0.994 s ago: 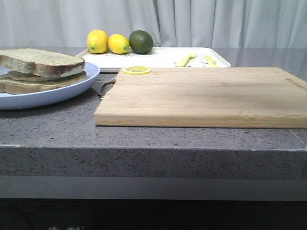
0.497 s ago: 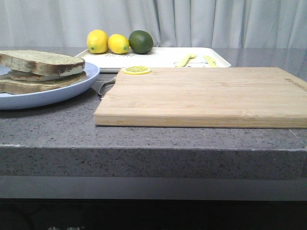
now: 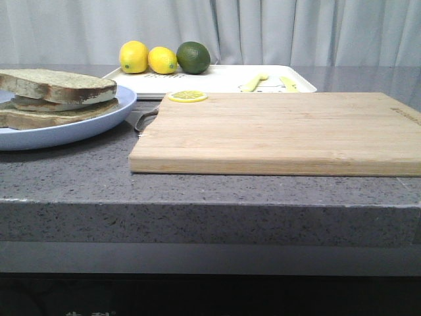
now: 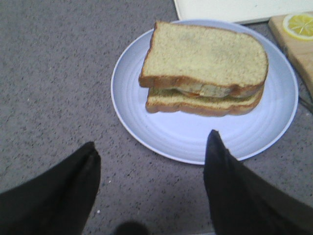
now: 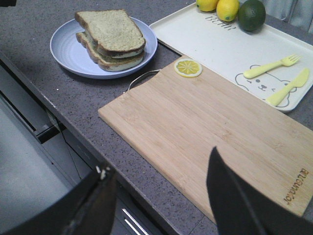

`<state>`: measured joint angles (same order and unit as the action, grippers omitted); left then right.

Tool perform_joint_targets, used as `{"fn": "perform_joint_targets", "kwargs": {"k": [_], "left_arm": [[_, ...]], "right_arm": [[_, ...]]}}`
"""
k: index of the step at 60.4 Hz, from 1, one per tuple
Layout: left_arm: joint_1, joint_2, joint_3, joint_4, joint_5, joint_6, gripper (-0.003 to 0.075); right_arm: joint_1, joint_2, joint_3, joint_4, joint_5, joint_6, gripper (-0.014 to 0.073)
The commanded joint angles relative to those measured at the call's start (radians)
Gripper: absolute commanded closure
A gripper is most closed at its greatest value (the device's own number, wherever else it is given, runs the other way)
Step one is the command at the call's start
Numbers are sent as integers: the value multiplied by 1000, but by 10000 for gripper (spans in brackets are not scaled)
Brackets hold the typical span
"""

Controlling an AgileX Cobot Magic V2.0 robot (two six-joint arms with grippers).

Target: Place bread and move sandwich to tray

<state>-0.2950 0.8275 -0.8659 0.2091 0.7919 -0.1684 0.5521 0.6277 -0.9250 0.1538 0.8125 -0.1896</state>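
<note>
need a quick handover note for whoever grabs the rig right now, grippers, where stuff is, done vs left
Left gripper: open, empty, hovering at the near rim of the plate.
Right gripper: open, empty, above the near edge of the cutting board.
Sandwich: assembled, top bread already on, sitting on the plate left of the board.
Tray: behind the board, holding two lemons, an avocado, a yellow fork and a yellow knife; middle area free.
Done: bread placed.
Left: move the sandwich to the tray.

pale curtain [image 3: 276, 29], grey speckled counter [image 3: 197, 191]
</note>
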Motion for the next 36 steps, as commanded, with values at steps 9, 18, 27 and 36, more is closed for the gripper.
{"fn": "perform_joint_targets", "kwargs": {"k": [9,18,27,36], "left_arm": [[61,170,-208,15,170,-9,278],[173,277,-287,-52,218,8,304],[293,366,-333,-239,216,120,364],[401,441,-343,-448,216,254,368]], "right_arm": [[-1,-2,-21,2,-82,-1,160],[-1,-2,-21,2,-82,-1,160],[-1,-2,-21,2,-82,-1,160],[-1,-2,-21,2,-82,-1,160]]}}
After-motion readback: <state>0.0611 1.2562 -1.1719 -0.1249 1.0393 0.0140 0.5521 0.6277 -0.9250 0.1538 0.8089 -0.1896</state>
